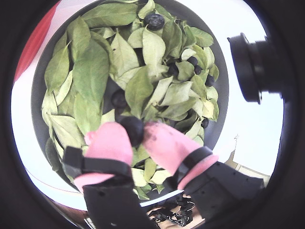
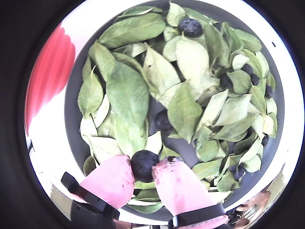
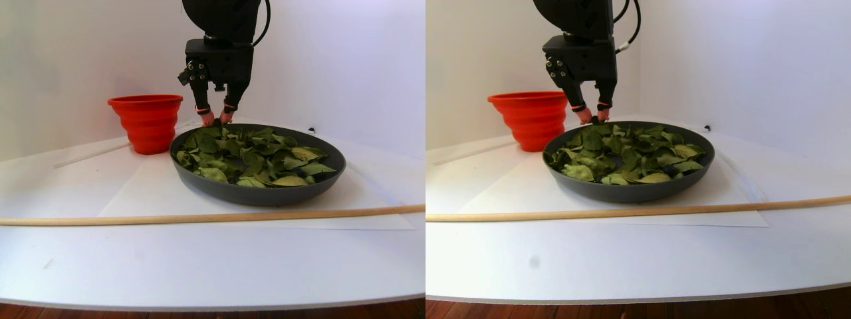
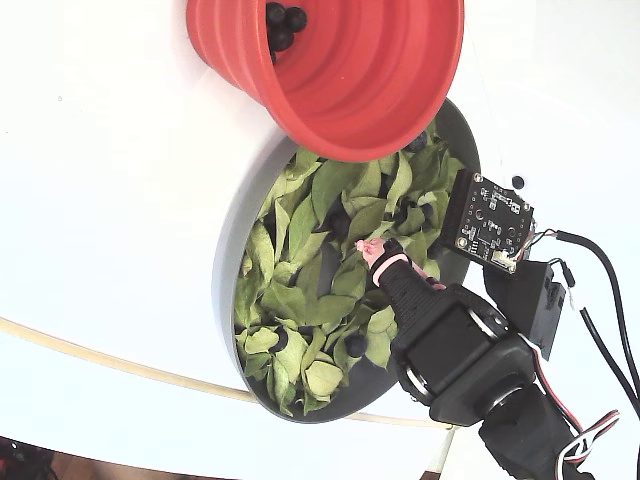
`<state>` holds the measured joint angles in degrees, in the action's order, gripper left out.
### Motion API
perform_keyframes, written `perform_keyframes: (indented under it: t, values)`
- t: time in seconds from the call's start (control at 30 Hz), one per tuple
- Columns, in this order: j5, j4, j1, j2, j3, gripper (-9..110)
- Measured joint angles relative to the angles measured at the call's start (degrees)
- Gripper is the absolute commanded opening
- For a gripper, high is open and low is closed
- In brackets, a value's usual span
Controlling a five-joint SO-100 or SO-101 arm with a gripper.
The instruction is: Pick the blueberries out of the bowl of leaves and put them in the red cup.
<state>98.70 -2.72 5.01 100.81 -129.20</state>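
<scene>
Pinching 1 blueberry [image 2: 144,165] over the bowl [image 2: 71,114], the gripper [image 2: 144,168] could lose it among leaves [image 2: 128,95] before the red cup [image 2: 47,71].

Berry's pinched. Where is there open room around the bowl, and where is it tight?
Open: the white table in front of the wooden rod, and the strip between the rod and the bowl in the stereo pair view. Tight: the red cup sits close beside the bowl, and the gripper, holding a blueberry, hangs low over the leaves.
</scene>
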Motion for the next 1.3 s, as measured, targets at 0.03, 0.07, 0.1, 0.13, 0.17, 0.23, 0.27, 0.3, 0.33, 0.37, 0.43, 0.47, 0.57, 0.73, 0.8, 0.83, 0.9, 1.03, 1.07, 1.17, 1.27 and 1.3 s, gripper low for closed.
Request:
perform_keyframes:
  t: [0.03,0.07,0.1,0.13,0.17,0.23,0.27,0.3,0.33,0.37,0.43,0.47,0.57,0.73,0.8,0.83,0.9,1.03,1.07,1.17,1.27,1.3]
  values:
    - [0.0,0.1,-0.3,0.0,0.0,8]
    - [0.0,0.2,-0.5,0.0,0.0,8]
    - [0.0,0.2,-0.7,0.4,0.0,8]
    - [0.0,0.2,-1.0,1.1,-0.1,8]
    - [0.0,0.2,-1.1,1.8,-0.1,8]
    - [0.0,0.4,-1.6,3.4,-0.1,8]
    - [0.0,0.5,-1.9,4.1,-0.1,8]
    - [0.0,0.5,-2.3,4.5,-0.1,8]
    - [0.0,0.5,-2.7,4.8,0.0,8]
    - [0.0,0.5,-3.3,5.2,0.0,8]
    - [0.0,0.5,-3.9,5.4,0.0,8]
    - [0.0,0.5,-4.3,5.5,0.0,8]
    - [0.0,0.5,-5.3,6.1,0.0,8]
    - [0.0,0.5,-6.7,6.6,0.0,8]
    - [0.0,0.5,-7.2,6.6,0.0,8]
    - [0.0,0.5,-7.5,6.6,0.0,8]
    - [0.0,0.5,-8.0,6.6,0.0,8]
    - [0.0,0.5,-9.0,6.6,0.8,8]
    - [0.0,0.5,-9.2,6.6,1.0,8]
    - [0.0,0.5,-9.8,6.6,1.7,8]
    - [0.0,0.5,-10.3,6.9,2.2,8]
    - [0.0,0.5,-10.5,7.4,2.2,8]
